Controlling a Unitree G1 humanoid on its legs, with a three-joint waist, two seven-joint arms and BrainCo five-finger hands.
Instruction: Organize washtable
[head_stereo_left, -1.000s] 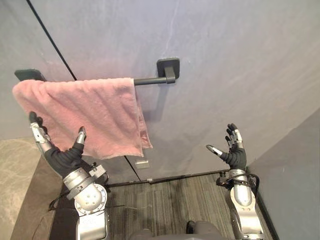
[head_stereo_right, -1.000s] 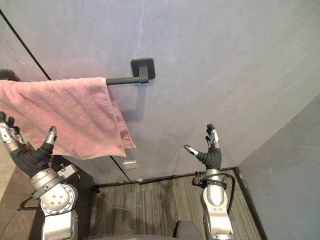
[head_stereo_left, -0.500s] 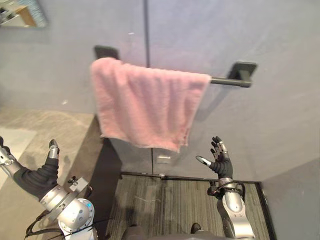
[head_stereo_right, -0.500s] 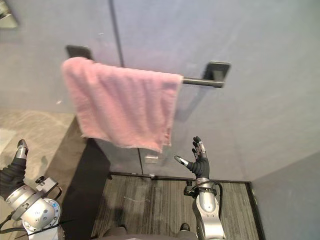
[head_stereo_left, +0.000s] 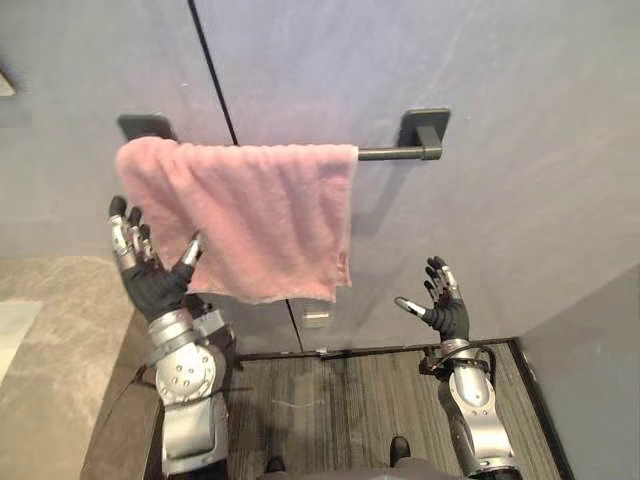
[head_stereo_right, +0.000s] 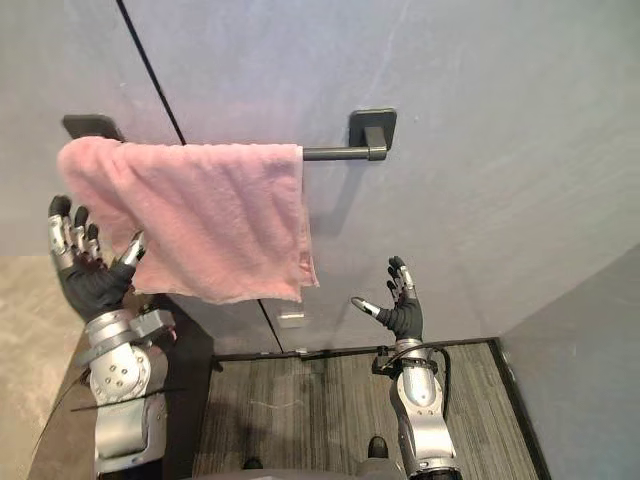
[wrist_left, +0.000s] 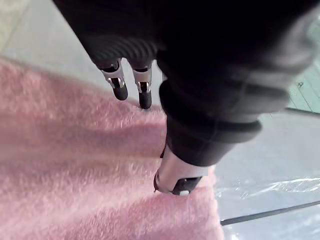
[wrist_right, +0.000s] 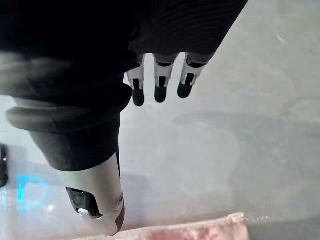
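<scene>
A pink towel (head_stereo_left: 250, 215) hangs folded over a dark wall rail (head_stereo_left: 385, 153), covering its left part. My left hand (head_stereo_left: 148, 272) is raised at the towel's lower left edge with straight fingers, its thumb tip against the cloth; the left wrist view shows the towel (wrist_left: 75, 170) just past its fingers (wrist_left: 120, 91). My right hand (head_stereo_left: 441, 308) is held up open below and to the right of the rail, apart from the towel, facing the bare wall (wrist_right: 240, 115).
The grey panelled wall (head_stereo_left: 480, 90) stands close in front, with a dark vertical seam (head_stereo_left: 210, 70) behind the towel. A stone-coloured counter (head_stereo_left: 50, 340) lies at the lower left. Striped grey flooring (head_stereo_left: 340, 390) runs along the wall's foot.
The camera has swung, so the whole scene shifted. My left hand has moved level and is at the towel's lower left edge. The right hand stays raised and open.
</scene>
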